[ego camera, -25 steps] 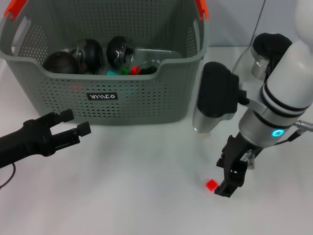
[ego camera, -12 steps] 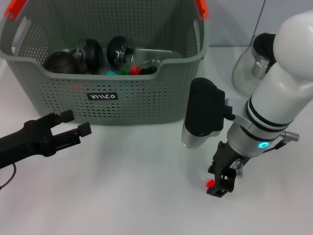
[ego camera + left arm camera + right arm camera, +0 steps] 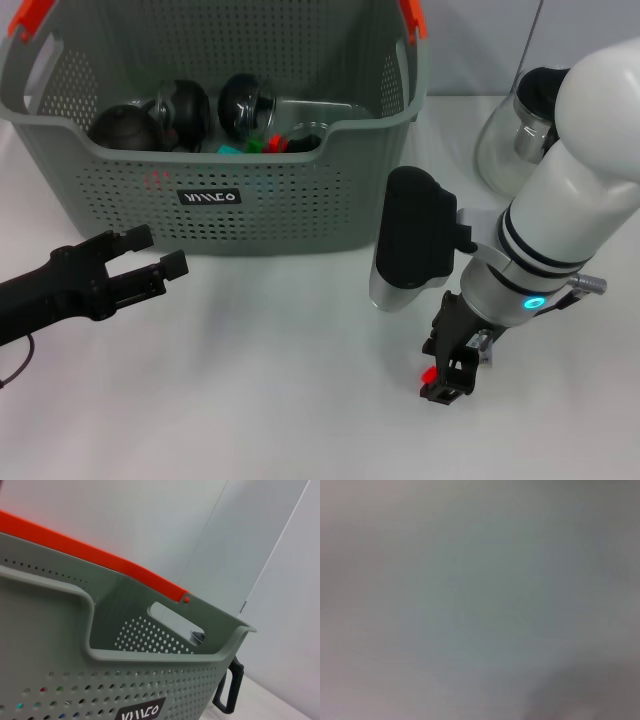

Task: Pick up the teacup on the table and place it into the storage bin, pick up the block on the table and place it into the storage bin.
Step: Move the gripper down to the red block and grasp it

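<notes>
Head view: right end effector (image 3: 443, 381) lowered round small red block (image 3: 430, 375), beside perforated grey storage bin (image 3: 300, 200).

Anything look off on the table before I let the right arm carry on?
Nothing stands out. The storage bin sits upright, the right gripper is down at the red block on the table, the left gripper hangs open before the bin, and no spill shows.

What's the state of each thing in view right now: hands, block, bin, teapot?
Right hand: down at the table, fingers either side of the block; grip not confirmable.
Block: red, on the table, mostly hidden by the right hand.
Left hand: open, idle in front of the bin.
Storage bin: upright, holding several items.
Glass teapot: upright, right of the bin.
</notes>
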Robot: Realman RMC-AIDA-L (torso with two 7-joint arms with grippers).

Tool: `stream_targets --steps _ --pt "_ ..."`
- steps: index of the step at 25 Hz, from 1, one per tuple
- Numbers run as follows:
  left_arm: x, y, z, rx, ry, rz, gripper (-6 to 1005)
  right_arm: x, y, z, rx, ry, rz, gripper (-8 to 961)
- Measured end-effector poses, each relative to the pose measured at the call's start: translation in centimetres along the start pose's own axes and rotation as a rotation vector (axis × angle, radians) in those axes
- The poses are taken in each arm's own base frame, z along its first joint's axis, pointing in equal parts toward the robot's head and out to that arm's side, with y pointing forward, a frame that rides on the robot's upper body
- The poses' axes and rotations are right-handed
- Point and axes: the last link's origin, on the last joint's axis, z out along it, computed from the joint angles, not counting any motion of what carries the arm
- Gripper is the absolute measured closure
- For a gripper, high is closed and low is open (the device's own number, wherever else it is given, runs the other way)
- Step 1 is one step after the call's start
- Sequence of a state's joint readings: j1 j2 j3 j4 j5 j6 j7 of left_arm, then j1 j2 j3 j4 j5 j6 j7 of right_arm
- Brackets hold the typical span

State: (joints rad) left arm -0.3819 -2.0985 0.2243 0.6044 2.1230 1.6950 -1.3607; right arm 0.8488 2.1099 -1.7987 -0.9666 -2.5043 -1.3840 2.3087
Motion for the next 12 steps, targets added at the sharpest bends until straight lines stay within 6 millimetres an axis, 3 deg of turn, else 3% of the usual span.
stream_targets --steps 12 --pt "0.0 0.0 0.0 0.0 0.0 0.0 150 0.16 0.27 0.38 -0.004 0.008 0.004 522"
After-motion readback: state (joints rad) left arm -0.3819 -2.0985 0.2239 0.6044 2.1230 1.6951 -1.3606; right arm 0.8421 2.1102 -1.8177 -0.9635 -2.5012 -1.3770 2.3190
